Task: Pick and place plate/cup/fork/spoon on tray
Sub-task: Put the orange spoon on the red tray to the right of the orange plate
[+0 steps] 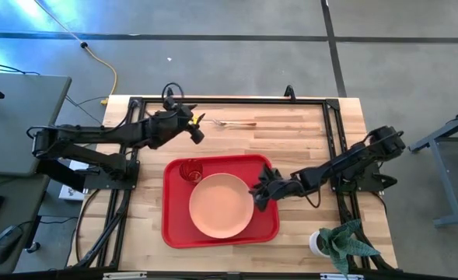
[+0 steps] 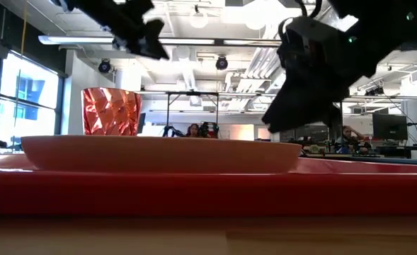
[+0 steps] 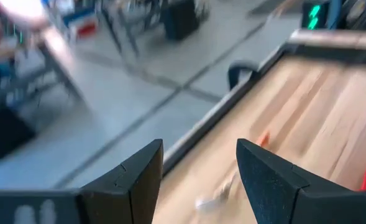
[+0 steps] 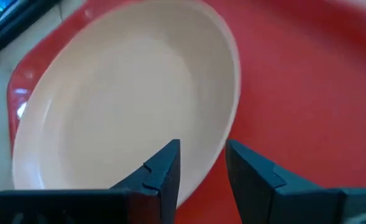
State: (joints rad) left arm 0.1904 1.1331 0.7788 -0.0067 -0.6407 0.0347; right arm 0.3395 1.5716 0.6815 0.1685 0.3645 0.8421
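The red tray (image 1: 174, 225) lies at the table's middle front. The salmon-pink plate (image 1: 221, 204) rests flat on it, and the orange-red cup (image 1: 191, 170) stands upright in its far left corner, also showing in the low view (image 2: 110, 111). A slim utensil (image 1: 236, 123) with a silver head and orange handle lies on the wood near the far edge; fork or spoon, I cannot tell. The other utensil is out of view. My left gripper (image 1: 201, 124) is open above the table, just left of the utensil's silver end (image 3: 212, 200). My right gripper (image 1: 257, 194) is open, its fingers (image 4: 164, 171) astride the plate's right rim (image 4: 223, 146), a little above it (image 2: 304, 117).
A potted plant (image 1: 339, 245) stands at the table's near right corner. A dark metal frame (image 1: 229, 99) runs along the far edge and both sides. Bare wood lies right of the utensil (image 1: 298, 128). People sit far off in the room (image 2: 194, 130).
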